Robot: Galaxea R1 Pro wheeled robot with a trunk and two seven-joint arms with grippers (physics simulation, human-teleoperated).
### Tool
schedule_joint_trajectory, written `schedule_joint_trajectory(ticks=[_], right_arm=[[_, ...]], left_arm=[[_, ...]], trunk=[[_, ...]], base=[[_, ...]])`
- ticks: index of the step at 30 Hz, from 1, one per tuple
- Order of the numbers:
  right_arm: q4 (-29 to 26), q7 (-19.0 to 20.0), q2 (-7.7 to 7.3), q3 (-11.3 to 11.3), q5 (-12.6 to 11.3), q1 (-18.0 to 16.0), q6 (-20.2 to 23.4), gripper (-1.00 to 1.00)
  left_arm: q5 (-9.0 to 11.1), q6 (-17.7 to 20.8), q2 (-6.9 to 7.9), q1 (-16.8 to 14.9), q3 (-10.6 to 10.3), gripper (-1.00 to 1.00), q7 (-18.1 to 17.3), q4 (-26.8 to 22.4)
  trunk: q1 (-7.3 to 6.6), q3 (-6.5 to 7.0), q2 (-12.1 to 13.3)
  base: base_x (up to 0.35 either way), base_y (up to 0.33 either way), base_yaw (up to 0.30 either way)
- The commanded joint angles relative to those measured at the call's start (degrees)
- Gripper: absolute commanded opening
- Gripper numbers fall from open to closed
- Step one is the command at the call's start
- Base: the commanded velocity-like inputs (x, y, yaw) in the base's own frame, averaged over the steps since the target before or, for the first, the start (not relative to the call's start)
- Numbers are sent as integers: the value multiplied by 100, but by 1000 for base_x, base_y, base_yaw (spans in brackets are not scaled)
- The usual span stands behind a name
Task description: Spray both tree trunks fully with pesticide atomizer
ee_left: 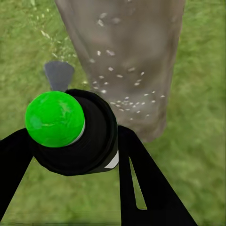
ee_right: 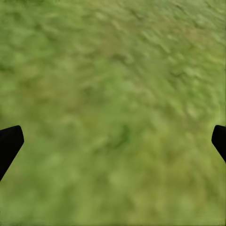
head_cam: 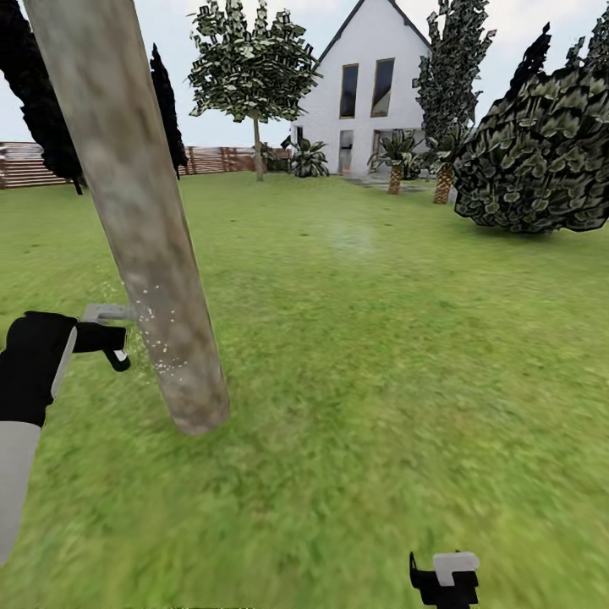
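Pesticide atomizer (ee_left: 77, 136) clamped between both fingers of left gripper (head_cam: 108, 338), at about 9 o'clock in the head view, just beside the near tree trunk (head_cam: 139, 211). Cap dot rendered green (ee_left: 54, 118) in the left wrist view, not red. Nozzle aimed at the bark; pale spray specks (ee_left: 122, 99) scattered across the lower trunk face and drifting between nozzle and bark.

Progress, as a judgement:
- Pickup: done; atomizer off the floor and in hand.
- First trunk: spraying under way; specks confined to a low band on the side facing the gripper. Upper trunk and far side bare of specks, so coverage far from full.
- Second tree (head_cam: 254, 80): well apart at about 12 o'clock, near the fence (head_cam: 211, 159); trunk apparently unsprayed, though too small to tell for certain.

Right gripper (head_cam: 447, 579) at about 5 o'clock, low over the lawn (head_cam: 381, 355), fingers spread apart with nothing between them; only grass beyond the fingertips (ee_right: 9, 141) in the right wrist view.
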Motion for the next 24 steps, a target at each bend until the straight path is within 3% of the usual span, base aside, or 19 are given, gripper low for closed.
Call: schedule_joint_trajectory(ticks=[1, 6, 17, 24], right_arm=[[0, 0, 0, 1, 0, 0, -2, 100], [0, 0, -8, -5, 9, 0, -8, 100], [0, 0, -8, -8, 7, 0, -8, 100], [0, 0, -8, -2, 8, 0, -9, 100]], left_arm=[[-8, -6, 1, 6, -2, -100, -56, -1], [-19, -8, -16, 12, -21, -100, -122, -2], [-25, -10, -13, 16, -12, -100, -122, -11], [-25, -10, -16, 19, -12, -100, -114, -11]], trunk=[[0, 0, 0], [0, 0, 0], [0, 0, 0], [0, 0, 0]], base=[[83, -56, 178], [150, -197, 28], [6, -273, 7], [0, -275, 259]])
